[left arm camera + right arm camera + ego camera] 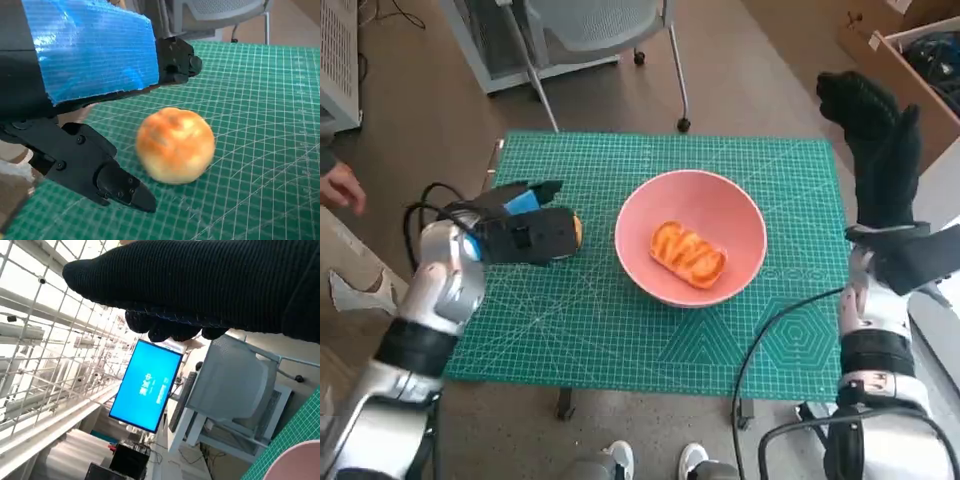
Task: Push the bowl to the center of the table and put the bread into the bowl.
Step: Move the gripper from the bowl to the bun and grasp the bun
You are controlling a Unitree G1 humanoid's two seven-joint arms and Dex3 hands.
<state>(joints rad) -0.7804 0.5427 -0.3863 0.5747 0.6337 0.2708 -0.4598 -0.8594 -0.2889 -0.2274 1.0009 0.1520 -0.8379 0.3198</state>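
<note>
A pink bowl (638, 215) stands near the middle of the green cutting mat (620, 330), with an orange swirled bread (688, 254) lying inside it. A round golden bread roll (576, 230) (175, 145) sits on the mat left of the bowl. My left hand (525, 232) (90, 55) lies low beside the roll, its black fingers (120, 187) spread just short of it and not touching it. My gloved right hand (880, 140) (200, 285) is raised above the table's right edge, holding nothing. The right wrist view shows only a corner of the bowl's rim (300, 462).
A grey office chair (590, 25) stands behind the table, and a cardboard box (910, 60) sits at the far right. A person's hand (340, 185) shows at the left edge, feet (655, 460) at the front. A black cable (770, 330) crosses the mat's right front.
</note>
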